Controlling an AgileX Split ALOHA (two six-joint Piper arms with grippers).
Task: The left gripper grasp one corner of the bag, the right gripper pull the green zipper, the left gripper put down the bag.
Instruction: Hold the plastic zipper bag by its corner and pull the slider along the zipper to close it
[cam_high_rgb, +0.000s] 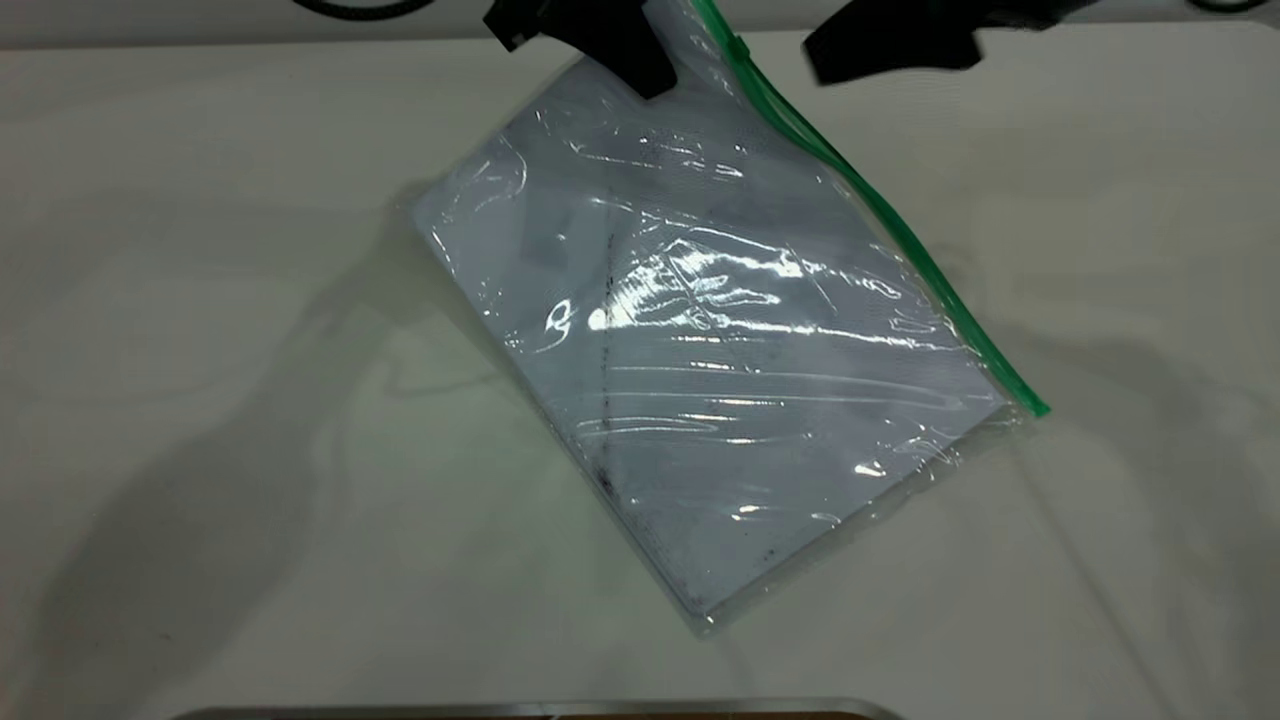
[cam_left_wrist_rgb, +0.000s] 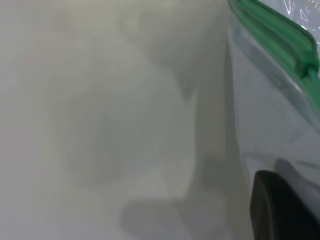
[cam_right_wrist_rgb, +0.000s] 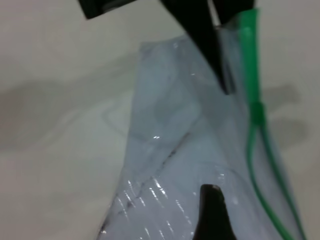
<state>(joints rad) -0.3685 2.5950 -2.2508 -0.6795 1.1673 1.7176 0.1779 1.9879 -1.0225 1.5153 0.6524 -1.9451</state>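
Bag (cam_high_rgb: 720, 350) sits mid-table, rotated diagonally, its near corner pointing toward the front edge and its far corner lifted up at the back where I'm holding it. Table (cam_high_rgb: 200, 450) is bare cloth all around: wide room left and right, only a narrow gap in front of the bag. A dark strip runs along the front edge of the exterior view; I can't tell what it is.

Green zipper (cam_high_rgb: 880, 215) runs down the bag's right-hand long edge, from the raised far corner to the low corner at the right. Slider tab (cam_high_rgb: 741, 47) is up near the far end. In the right wrist view the strip is split into two strands on one side of the slider and joined on the other.

Left gripper (cam_high_rgb: 640, 60) is at the back, fingers pinching the bag's far corner just beside the zipper end; the right wrist view shows one finger (cam_right_wrist_rgb: 200, 35) pressed against the plastic.

Right gripper (cam_high_rgb: 890, 45) hangs at the back right, just beside the zipper's upper end and apart from it in the exterior view. Only one fingertip (cam_right_wrist_rgb: 212, 210) shows in its own camera, over the bag, so I can't tell its opening.
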